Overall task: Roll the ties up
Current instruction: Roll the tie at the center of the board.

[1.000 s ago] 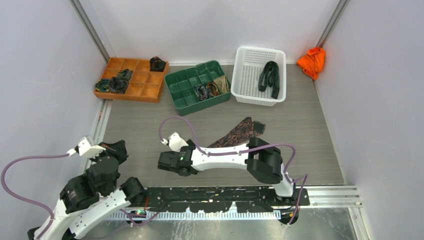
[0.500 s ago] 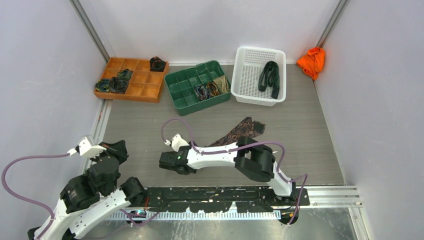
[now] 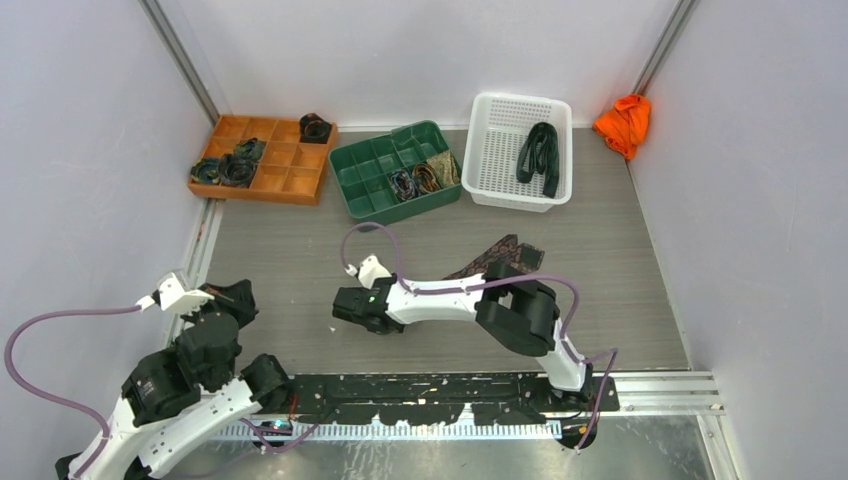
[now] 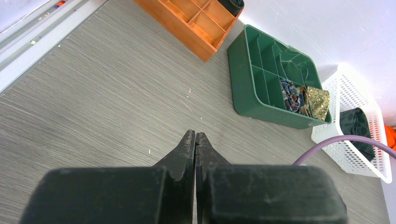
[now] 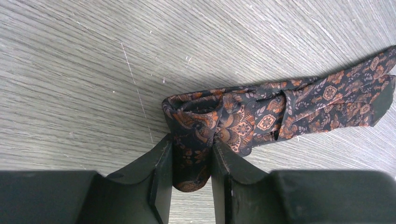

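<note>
On the grey table [image 5: 70, 70], a brown patterned tie [image 5: 261, 116], long axis running from its bunched end out toward the far right. Bunched end pinched in the right gripper [image 5: 191, 144], jaws narrow around the fabric. Mid-length hidden under the right arm from above; far end cut off in the wrist view. Left gripper [image 4: 196, 140] pressed closed on nothing, well apart.

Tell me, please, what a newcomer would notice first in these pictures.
First, the right gripper near the middle of the table, pinching the partly rolled end of a brown patterned tie. Next, the bright orange cloth in the far right corner. Then the row at the far edge: orange tray, green tray and white basket, each holding ties.
</note>
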Robot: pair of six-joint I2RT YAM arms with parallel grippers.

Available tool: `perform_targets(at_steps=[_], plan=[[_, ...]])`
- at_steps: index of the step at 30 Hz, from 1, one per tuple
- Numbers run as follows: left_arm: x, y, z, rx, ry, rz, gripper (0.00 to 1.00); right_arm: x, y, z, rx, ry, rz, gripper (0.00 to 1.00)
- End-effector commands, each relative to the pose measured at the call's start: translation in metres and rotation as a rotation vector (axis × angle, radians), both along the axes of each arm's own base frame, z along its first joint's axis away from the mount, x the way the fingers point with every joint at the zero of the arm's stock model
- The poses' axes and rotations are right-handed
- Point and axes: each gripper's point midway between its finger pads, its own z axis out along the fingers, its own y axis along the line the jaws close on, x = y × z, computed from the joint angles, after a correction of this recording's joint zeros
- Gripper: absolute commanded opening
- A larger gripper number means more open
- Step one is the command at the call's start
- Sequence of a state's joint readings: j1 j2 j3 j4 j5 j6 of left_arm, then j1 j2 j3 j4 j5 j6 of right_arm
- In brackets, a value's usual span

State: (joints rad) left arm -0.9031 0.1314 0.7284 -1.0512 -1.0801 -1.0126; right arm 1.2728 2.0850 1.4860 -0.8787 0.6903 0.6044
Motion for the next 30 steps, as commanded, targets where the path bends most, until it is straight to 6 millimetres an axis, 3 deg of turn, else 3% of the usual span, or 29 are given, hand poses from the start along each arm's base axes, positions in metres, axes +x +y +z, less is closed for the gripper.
perform_targets(at_steps=[1, 8, 15, 21, 30], plan=[[0.005, -0.003, 0.01, -0.009, -0.03, 0.013, 0.0, -0.001, 0.007, -0.001, 0.122, 0.052, -0.033, 0.33], [0.017, -0.022, 0.022, 0.024, -0.03, -0.03, 0.0, -0.026, 0.061, 0.022, 0.436, 0.23, 0.07, 0.3], [0.038, -0.062, 0.031, 0.046, -0.014, -0.115, 0.0, -0.051, 0.096, 0.054, 0.758, 0.423, 0.107, 0.3], [0.049, -0.087, 0.03, 0.056, 0.005, -0.171, 0.0, -0.062, 0.092, 0.047, 0.955, 0.601, 0.067, 0.3], [0.055, -0.103, 0.032, 0.064, 0.008, -0.219, 0.0, -0.043, 0.067, 0.049, 1.187, 0.655, -0.022, 0.3]])
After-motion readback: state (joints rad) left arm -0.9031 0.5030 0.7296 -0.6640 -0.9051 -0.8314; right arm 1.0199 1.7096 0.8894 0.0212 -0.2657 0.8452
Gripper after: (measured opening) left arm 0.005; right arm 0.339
